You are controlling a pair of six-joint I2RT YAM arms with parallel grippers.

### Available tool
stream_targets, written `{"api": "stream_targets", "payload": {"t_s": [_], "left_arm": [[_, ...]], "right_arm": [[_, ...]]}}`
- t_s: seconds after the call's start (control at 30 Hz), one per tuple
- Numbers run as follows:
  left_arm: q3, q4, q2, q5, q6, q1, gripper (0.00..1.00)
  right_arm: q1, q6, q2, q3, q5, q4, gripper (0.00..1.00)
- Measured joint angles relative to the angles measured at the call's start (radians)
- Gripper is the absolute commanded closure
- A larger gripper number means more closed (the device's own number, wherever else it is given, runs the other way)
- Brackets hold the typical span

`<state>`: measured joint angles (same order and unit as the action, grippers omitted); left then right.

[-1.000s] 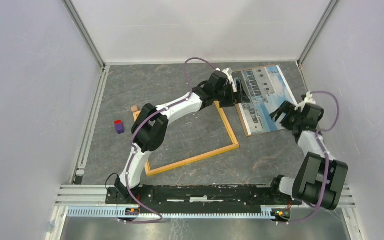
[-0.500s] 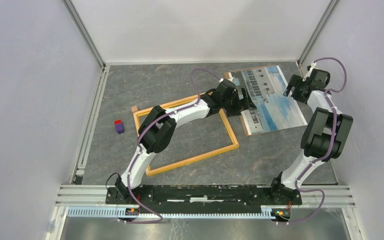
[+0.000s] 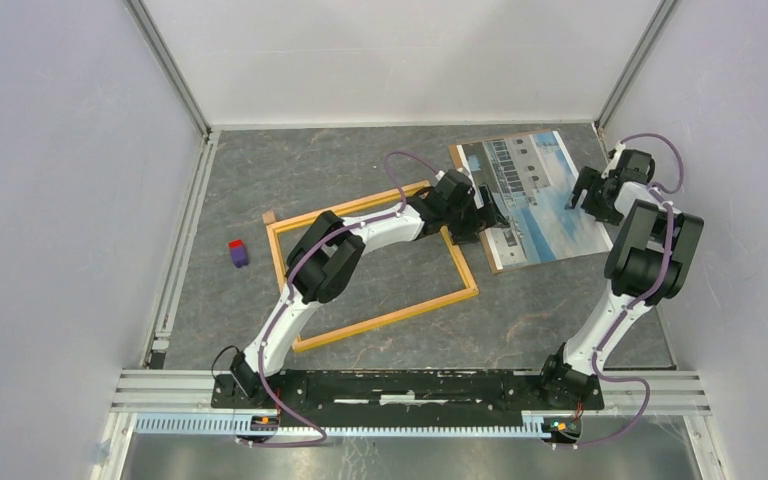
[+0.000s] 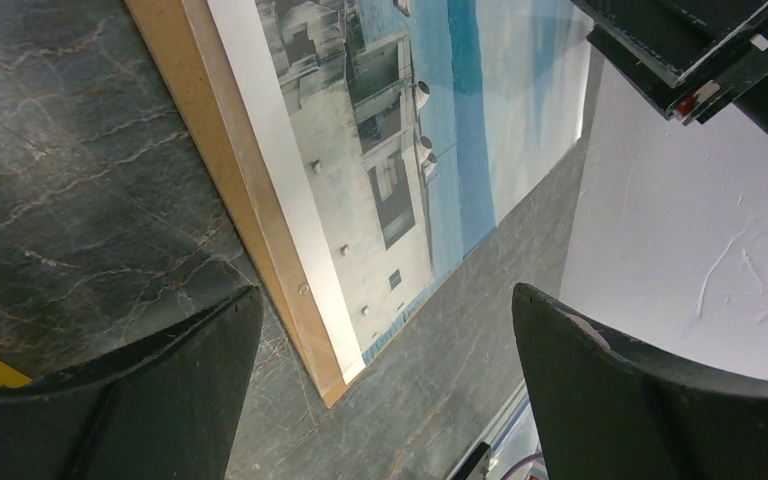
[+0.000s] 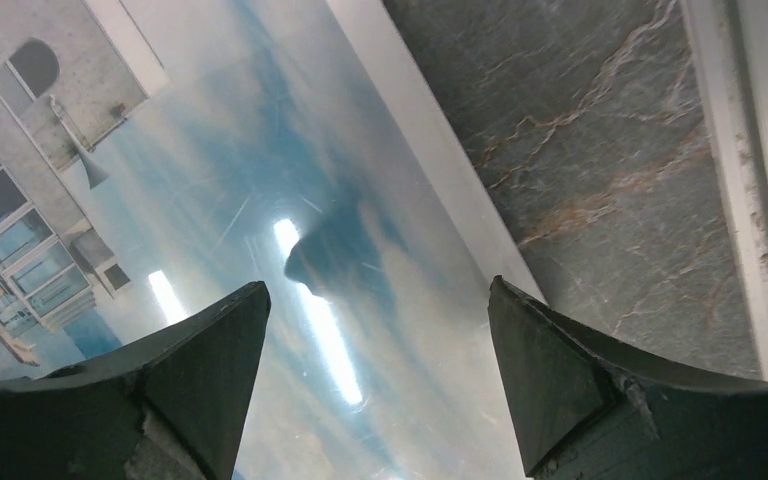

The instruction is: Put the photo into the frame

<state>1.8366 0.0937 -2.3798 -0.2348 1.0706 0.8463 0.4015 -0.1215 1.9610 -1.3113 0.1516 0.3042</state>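
Since a second ago our right arm has moved farther along the print's right side and settled over its right edge, while our left arm has eased back toward us along the print's left edge.

On the grey table (image 3: 360, 170), the frame (image 3: 390, 318) lies flat in the middle with nothing in its opening. The photo (image 3: 540, 195) lies just beyond the frame's right rail, face up on a brown backing board (image 4: 230, 160) that shows as a strip past the print's white border. We see the left gripper (image 4: 385, 300) spread wide over that left border, holding nothing. The right gripper (image 5: 377, 290) hangs over the sky part near the right border, jaws also apart and empty. A small red-and-purple block (image 3: 238, 252) sits well to the left.

We judge the print light, thin and floppy, easy to crease. Its glossy face throws back the lamps, so it is probably slick under the pads. Lying flat on the board, it offers little to pinch. We would take it by the white border at opposite edges or corners, one gripper per side, so it does not sag or fold when carried to the frame.
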Motion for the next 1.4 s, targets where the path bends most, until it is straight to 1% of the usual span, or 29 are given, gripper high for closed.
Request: {"api": "stream_targets", "payload": {"t_s": [0.37,0.57,0.8,1.13,1.4], "left_arm": [[0.000,0.000,0.000,-0.002,0.059,0.014,0.00],[-0.045,-0.016,0.008,0.000,0.103,0.034,0.00],[-0.050,-0.005,0.017,0.050,0.106,0.065,0.00],[-0.035,0.022,0.017,0.049,0.112,0.070,0.00],[-0.029,0.024,0.023,0.023,0.123,0.072,0.00]], "right_arm": [[0.006,0.015,0.016,-0.005,-0.022,-0.027,0.14],[0.006,0.015,0.018,-0.005,-0.021,-0.034,0.14],[0.007,0.015,0.024,-0.005,-0.018,-0.038,0.14],[0.011,0.015,0.024,-0.002,-0.007,-0.047,0.14],[0.013,0.015,0.024,0.005,0.002,-0.060,0.15]]}}
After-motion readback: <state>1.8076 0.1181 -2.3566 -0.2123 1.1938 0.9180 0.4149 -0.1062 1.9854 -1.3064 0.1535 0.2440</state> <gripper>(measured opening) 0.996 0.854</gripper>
